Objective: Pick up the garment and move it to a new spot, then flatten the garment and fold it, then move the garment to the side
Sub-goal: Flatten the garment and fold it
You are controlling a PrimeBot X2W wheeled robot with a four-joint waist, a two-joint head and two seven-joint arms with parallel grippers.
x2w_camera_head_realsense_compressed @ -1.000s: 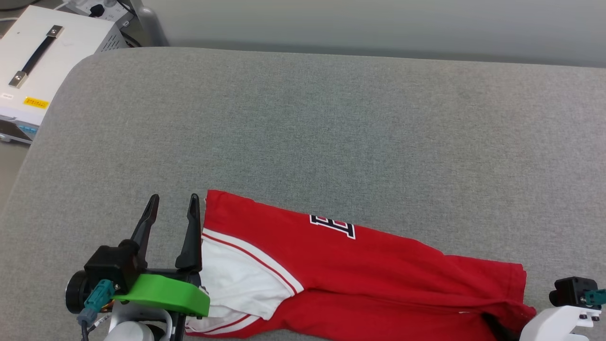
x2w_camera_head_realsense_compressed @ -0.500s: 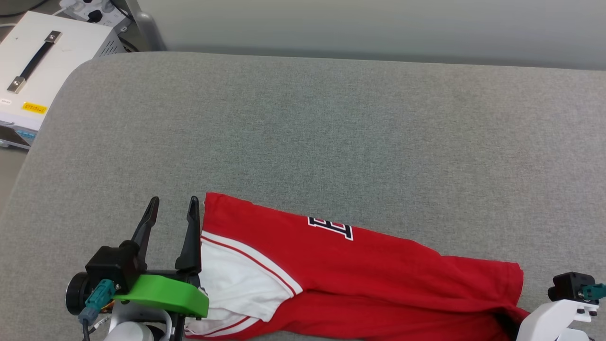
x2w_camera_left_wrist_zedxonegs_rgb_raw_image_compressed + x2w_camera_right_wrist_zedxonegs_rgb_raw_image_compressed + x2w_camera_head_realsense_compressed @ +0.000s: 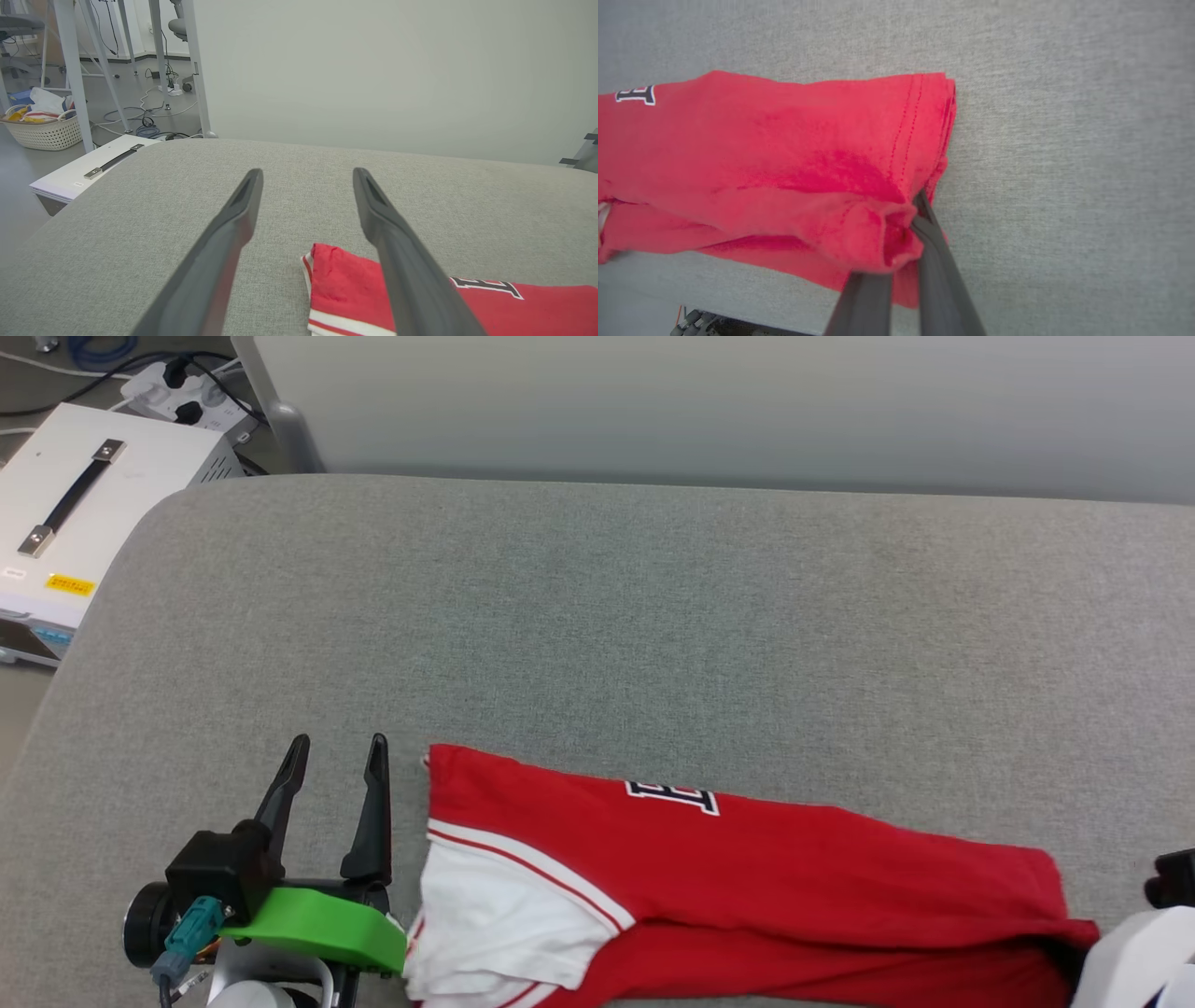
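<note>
Red white-trimmed cloth jersey (image 3: 747,859): hem corner pinched in closed right end effector (image 3: 909,225); left end effector (image 3: 338,743) spread wide, empty, just beside opposite end.

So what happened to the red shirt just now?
The right gripper shut on the right-hand corner of the red jersey and tugged it a little toward the robot's right, which opened a gap between it and the left gripper. The left gripper stayed open, holding nothing.
</note>
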